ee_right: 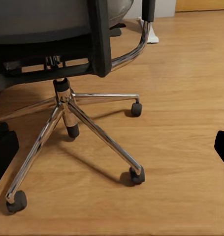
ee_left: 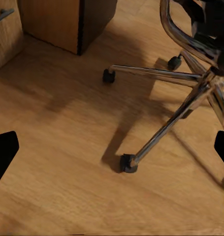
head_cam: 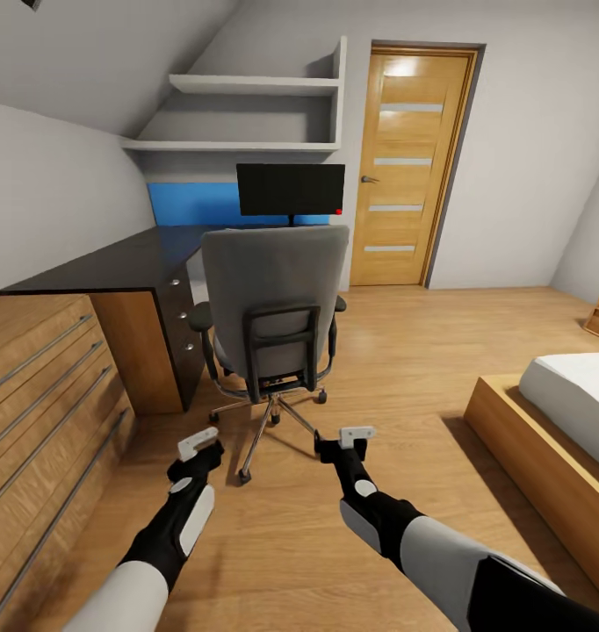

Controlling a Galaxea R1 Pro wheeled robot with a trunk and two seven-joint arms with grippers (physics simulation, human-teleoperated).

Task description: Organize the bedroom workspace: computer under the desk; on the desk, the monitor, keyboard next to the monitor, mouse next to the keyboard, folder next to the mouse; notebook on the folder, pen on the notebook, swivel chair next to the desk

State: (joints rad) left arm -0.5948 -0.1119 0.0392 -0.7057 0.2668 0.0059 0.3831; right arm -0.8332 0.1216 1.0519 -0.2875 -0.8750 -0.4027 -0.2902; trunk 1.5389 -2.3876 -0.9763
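Observation:
The grey swivel chair (head_cam: 273, 294) stands in front of me with its back toward me, beside the black desk (head_cam: 115, 259). Its chrome base (ee_left: 190, 93) and castors lie close ahead of both grippers. The black monitor (head_cam: 291, 189) stands on the desk beyond the chair. My left gripper (head_cam: 200, 445) and right gripper (head_cam: 348, 436) hang low over the floor, both open with nothing between the fingers. The chair's back hides its seat, so the folder is hidden. Keyboard, mouse, notebook and pen are out of view. I cannot tell whether a pale shape (ee_right: 147, 30) on the floor past the chair is the computer.
A light wooden drawer cabinet (head_cam: 36, 386) runs along the left, touching the desk's end. A bed (head_cam: 563, 421) on a wooden frame lies at the right. A wooden door (head_cam: 409, 167) is at the back, and shelves (head_cam: 247, 114) hang above the desk. Wooden floor stretches between chair and bed.

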